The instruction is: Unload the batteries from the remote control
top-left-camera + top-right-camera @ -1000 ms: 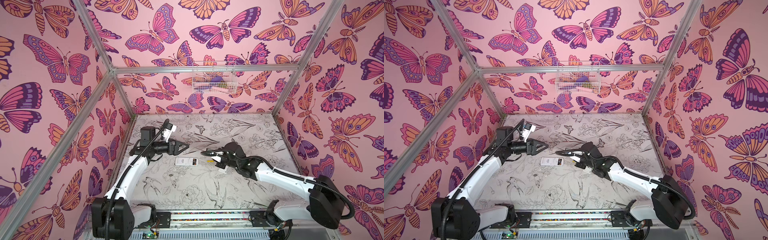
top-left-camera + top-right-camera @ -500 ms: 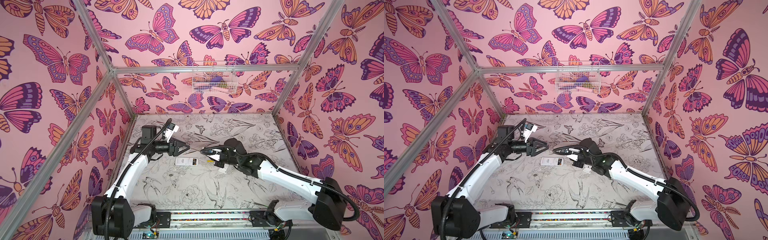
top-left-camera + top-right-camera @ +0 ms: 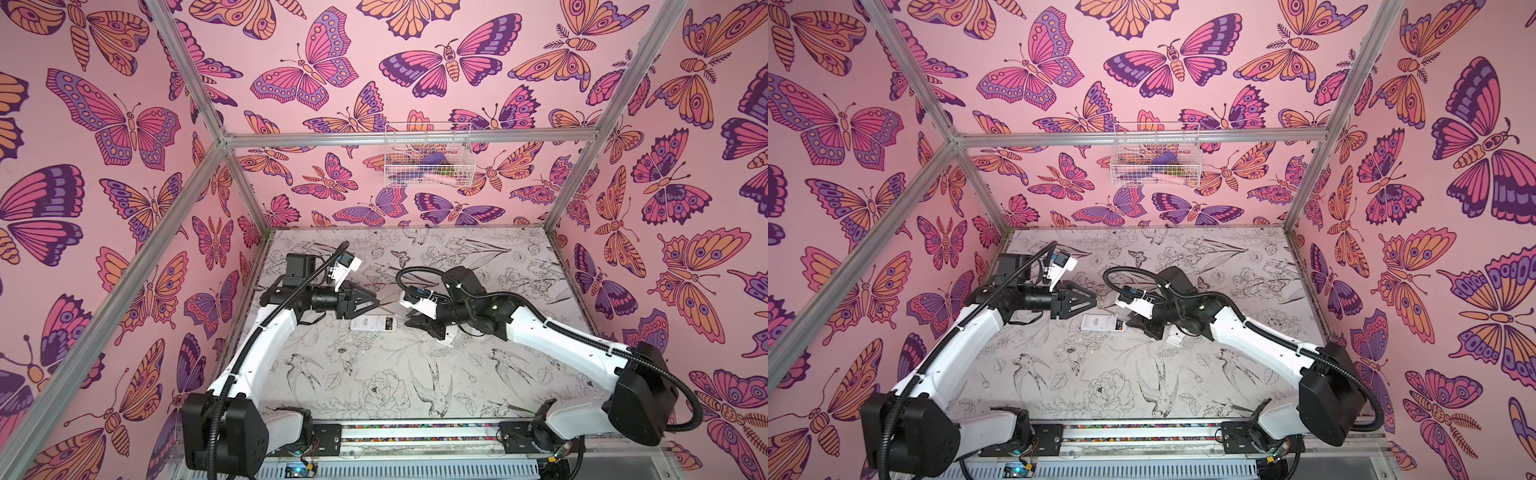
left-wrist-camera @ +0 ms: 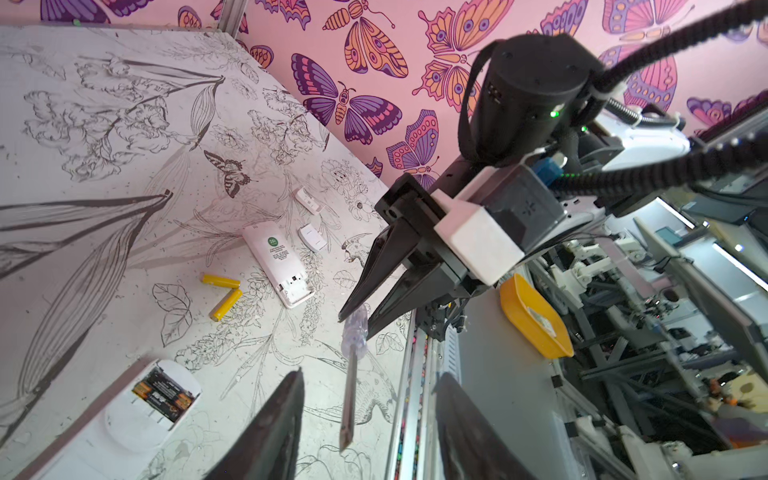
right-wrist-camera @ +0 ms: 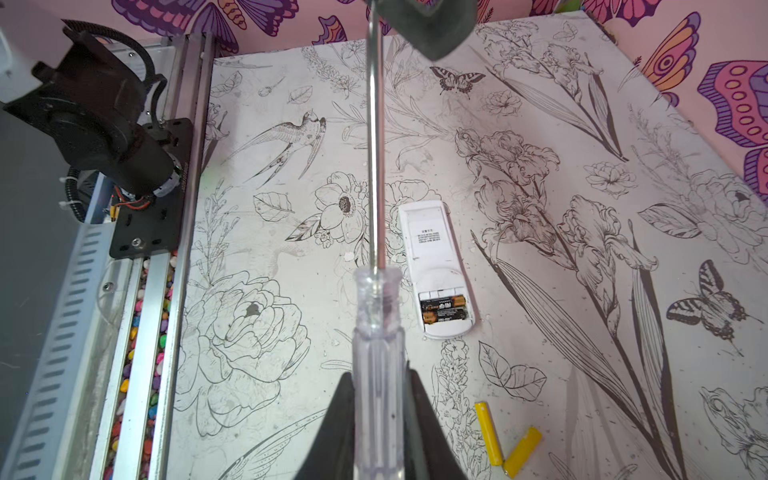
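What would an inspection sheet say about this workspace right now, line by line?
Surface: flower-print table, flat, scuffed.
Job's things: two black batteries sit in the loaded remote; two yellow batteries lie loose beside the emptied remote.
Clutter: two small white covers near the emptied remote.
Grippers: right gripper shut on the screwdriver handle; left gripper open, fingers either side of its shaft.
Cables: black conduits run along both arms.
Surroundings: butterfly walls; wire basket on the back wall.
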`<state>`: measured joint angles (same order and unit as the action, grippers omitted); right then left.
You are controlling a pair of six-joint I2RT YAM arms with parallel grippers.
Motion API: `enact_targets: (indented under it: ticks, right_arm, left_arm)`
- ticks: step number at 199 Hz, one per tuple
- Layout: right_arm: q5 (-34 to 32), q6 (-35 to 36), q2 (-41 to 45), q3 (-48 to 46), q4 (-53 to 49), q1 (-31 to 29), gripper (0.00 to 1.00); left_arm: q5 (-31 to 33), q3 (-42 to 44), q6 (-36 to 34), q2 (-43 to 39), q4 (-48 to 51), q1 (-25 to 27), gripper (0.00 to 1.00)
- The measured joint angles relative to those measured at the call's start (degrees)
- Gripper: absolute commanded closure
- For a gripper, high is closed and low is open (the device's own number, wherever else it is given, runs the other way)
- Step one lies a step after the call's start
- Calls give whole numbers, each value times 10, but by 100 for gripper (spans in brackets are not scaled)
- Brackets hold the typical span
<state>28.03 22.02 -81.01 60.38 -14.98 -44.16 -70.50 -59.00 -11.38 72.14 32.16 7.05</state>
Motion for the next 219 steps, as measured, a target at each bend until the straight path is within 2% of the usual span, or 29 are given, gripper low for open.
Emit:
enact_targets:
  ticks: [24, 109, 118, 131, 161, 178, 198, 219]
  right_arm:
    - [8, -9, 0, 0, 1, 0, 100]
    - [31, -17, -3, 2, 2, 2, 100]
    - [32, -21, -3, 2, 2, 2, 99]
    - [33, -24, -3, 2, 2, 2, 92]
    - [35, -46, -1, -6, 18, 6, 59]
    - [33, -69, 14, -24, 50, 15, 45]
    - [28, -115, 54, -74, 117, 28, 33]
    - [12, -180, 87, -133, 205, 33, 25]
  left_arm:
    - [1, 0, -14, 0, 5, 10, 56]
    - [31, 7, -45, 0, 8, 27, 100]
    - [31, 7, -46, 0, 8, 27, 100]
    - [33, 7, -47, 0, 7, 27, 100]
    - [33, 7, -46, 0, 7, 27, 100]
    - [33, 7, -30, 0, 4, 26, 100]
    - [38, 8, 18, 0, -23, 15, 100]
    - [42, 10, 100, 0, -78, -6, 100]
